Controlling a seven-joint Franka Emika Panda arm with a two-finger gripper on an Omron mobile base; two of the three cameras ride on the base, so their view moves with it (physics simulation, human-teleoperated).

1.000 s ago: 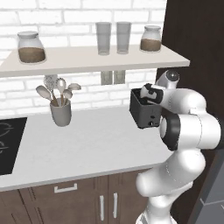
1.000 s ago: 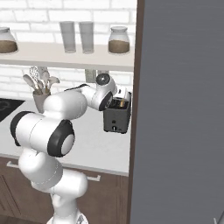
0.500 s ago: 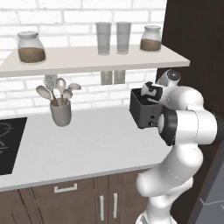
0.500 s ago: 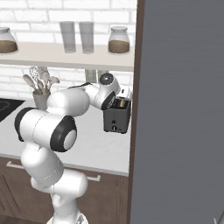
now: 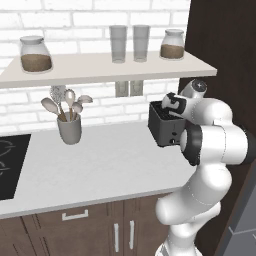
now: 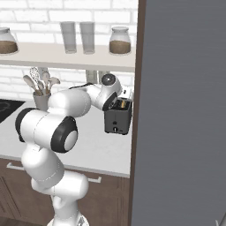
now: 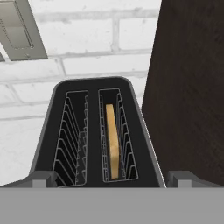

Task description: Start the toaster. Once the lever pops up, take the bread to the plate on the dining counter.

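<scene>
The toaster (image 7: 97, 131) sits at the desk's (image 5: 100, 165) far right beside the dark panel, bread (image 7: 112, 140) in its right slot, and the hand (image 7: 112, 180), spread wide over it, should press the lever fully down.

White brick wall (image 5: 90, 102), shelf (image 5: 107, 70) w/ jars, grey worktop (image 5: 105, 165).

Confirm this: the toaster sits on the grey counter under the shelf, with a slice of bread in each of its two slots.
Not quite. The toaster is on the counter under the shelf, but the hand view shows bread in one slot alone; the other holds just its wire rack.
</scene>
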